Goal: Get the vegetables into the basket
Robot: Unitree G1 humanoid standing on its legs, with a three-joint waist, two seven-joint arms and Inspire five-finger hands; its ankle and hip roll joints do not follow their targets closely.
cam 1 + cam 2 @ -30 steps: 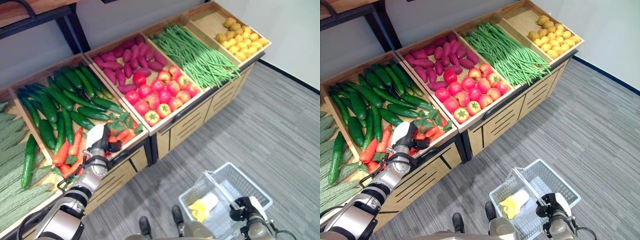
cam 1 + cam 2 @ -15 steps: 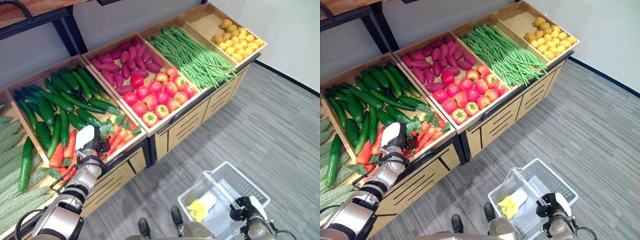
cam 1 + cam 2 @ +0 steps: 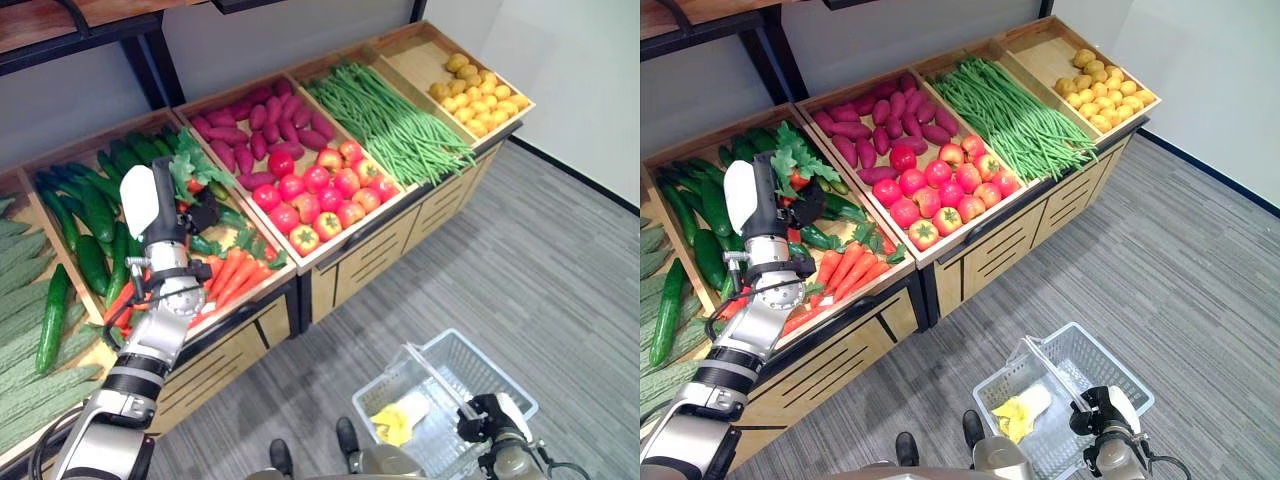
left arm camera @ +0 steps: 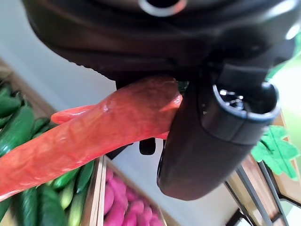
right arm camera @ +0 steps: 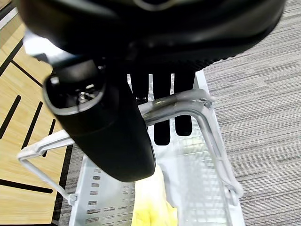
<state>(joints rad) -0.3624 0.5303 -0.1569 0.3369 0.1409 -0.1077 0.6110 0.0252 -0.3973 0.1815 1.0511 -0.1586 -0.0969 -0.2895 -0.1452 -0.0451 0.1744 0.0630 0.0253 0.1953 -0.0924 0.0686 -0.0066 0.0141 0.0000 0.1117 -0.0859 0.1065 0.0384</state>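
- Left hand (image 3: 190,212): raised above the wooden produce stand (image 3: 380,235), over the compartment of dark green cucumbers (image 3: 90,215). Fingers and thumb are curled round two orange carrots with green leafy tops (image 4: 89,134); the leaves (image 3: 798,168) stick up past the hand in the head views.
- Left wrist view: the carrots' orange bodies lie across the palm, pinned by the thumb, and are clear of the stand.
- Heap of loose orange carrots (image 3: 232,275): lying in the near part of the same compartment, just below the raised hand.
- Right hand (image 3: 1095,408): low, at the pale grey wire shopping basket (image 3: 1095,362) on the grey carpeted floor (image 3: 560,260). Right wrist view shows its fingers wrapped over the basket's grey metal handle (image 5: 181,101).
- Basket contents: a yellow item and a whitish item (image 3: 400,415) lying together on the bottom; what they are cannot be told.
- Carrots in hand and basket are well apart.
- Other compartments, going toward the robot's right: purple sweet potatoes (image 3: 255,118) behind red tomatoes (image 3: 320,190), then long green beans (image 3: 395,115), then small yellow fruits (image 3: 478,92).
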